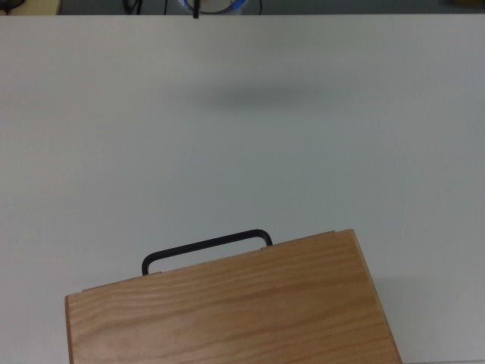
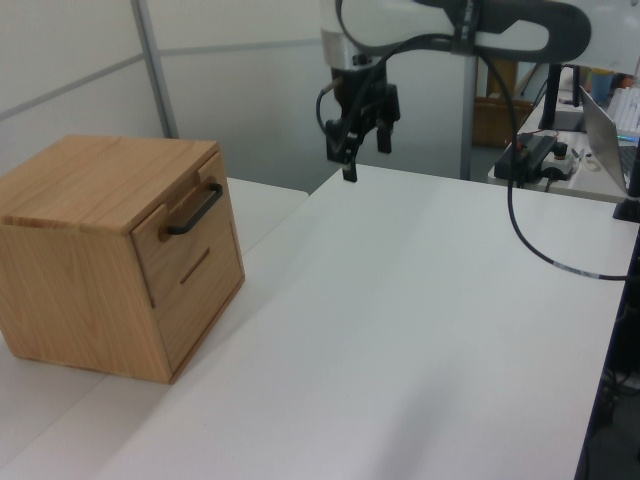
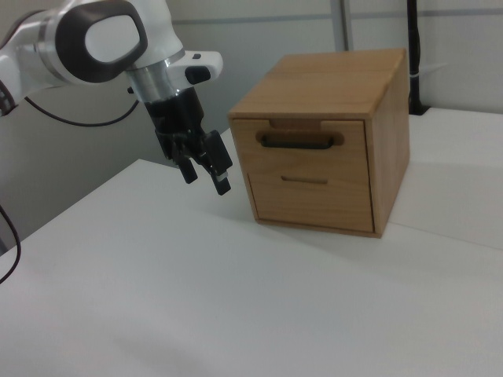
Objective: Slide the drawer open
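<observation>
Wooden box stands on the white table, and its front holds the drawer in the upper part, fully pushed in and flush with the front. On the drawer front sits a long black bar handle; below it there is a second panel with a thin slot. In the top view the box lies at about 6 o'clock of the frame, with the handle standing out from its edge toward 12 o'clock. In the left view the box is at 9 o'clock and the handle faces toward the right of the frame.

The gripper hangs in the air above the table, well apart from the box; in the right view it is at about 9 o'clock from the drawer. Its two black fingers stand apart and hold nothing. In the left view the gripper is at about 12 o'clock of the frame, under the white arm.
</observation>
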Tool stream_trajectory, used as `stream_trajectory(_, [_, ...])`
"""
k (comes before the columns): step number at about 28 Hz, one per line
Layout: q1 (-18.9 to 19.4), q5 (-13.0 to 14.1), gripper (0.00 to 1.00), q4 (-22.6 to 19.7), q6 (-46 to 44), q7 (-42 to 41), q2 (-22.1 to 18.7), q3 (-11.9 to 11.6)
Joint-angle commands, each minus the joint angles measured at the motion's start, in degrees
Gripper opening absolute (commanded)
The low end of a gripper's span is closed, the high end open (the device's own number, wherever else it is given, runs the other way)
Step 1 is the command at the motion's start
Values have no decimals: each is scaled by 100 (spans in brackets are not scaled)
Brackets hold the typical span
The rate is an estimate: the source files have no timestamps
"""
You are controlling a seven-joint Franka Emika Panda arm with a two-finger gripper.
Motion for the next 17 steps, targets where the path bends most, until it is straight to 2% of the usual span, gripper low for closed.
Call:
stream_trajectory(1, [-138, -51, 100, -621, 61, 156, -678, -23])
stream_trajectory(3, [-165, -25, 100, -848, 52, 164, -993, -14])
stream_trajectory(7, [-173, 11, 100, -1104, 17, 165, -1346, -14])
stream_trajectory(12, [-165, 37, 100, -1649, -10, 182, -1952, -6])
stream_trajectory(14, [-165, 55, 100, -1947, -88, 348, -2233, 21])
stream_trajectory(17, [-165, 107, 100, -2141, -237, 743, -2462, 39])
